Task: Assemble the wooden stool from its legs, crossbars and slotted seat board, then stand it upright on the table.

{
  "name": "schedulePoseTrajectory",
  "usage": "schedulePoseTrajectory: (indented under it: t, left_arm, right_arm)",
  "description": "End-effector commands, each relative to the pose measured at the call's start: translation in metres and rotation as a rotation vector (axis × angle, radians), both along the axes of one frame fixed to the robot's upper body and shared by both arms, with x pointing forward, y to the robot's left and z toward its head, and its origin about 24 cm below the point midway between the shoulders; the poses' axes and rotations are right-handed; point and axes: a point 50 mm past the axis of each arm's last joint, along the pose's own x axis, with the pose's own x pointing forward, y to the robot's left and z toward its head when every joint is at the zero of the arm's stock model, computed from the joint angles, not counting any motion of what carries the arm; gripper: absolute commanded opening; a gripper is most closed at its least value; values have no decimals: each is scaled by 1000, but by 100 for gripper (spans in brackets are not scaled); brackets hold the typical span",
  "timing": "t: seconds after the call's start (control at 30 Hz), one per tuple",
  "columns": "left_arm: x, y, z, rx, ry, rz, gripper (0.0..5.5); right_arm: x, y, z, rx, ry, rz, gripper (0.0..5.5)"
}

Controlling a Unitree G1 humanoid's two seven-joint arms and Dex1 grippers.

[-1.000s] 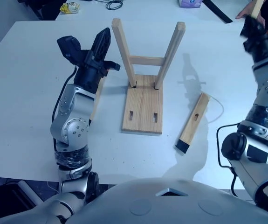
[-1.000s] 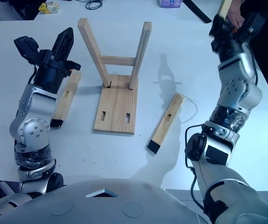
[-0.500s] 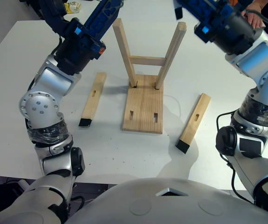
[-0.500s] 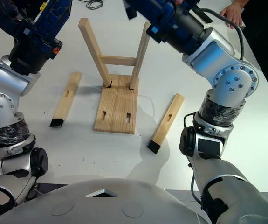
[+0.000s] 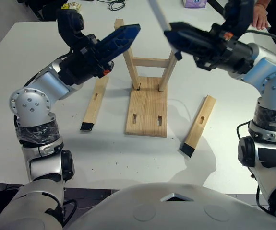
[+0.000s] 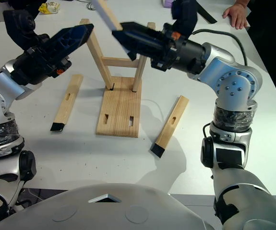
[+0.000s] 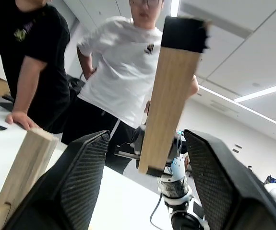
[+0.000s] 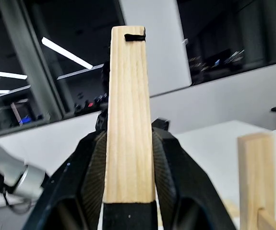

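The right hand [image 8: 128, 139] is clenched on a loose wooden leg [image 8: 128, 96], held high over the far end of the slotted seat board [image 5: 147, 112]. The leg's long axis slants up and to the far left, black-capped end uppermost. The board lies flat on the surface [image 5: 114, 158] with a standing frame [image 5: 151, 62] of two legs and a crossbar in its far slots, so the free near slots [image 5: 135, 117] lie below and nearer than that hand, while the left hand [image 5: 130, 32], spread and empty, hovers just left of the frame. The held leg's lower end pokes out just below the right hand, and the head views cut off its top.
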Motion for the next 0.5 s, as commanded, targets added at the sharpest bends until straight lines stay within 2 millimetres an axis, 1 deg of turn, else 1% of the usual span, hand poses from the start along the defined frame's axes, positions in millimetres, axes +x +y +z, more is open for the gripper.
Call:
schedulePoseTrajectory:
  t: [0.03,0.23,0.5]
  left_arm:
    - [0,-3,2,37,-21,-26,289]
    - [-4,-4,2,43,-50,-38,289]
    - [-16,-10,-6,51,-60,-75,289]
  right_arm:
    - [-2,1,-9,-62,-15,54,131]
    - [-1,-1,-15,-104,-9,91,131]
    - [-2,2,-16,-140,-5,147,131]
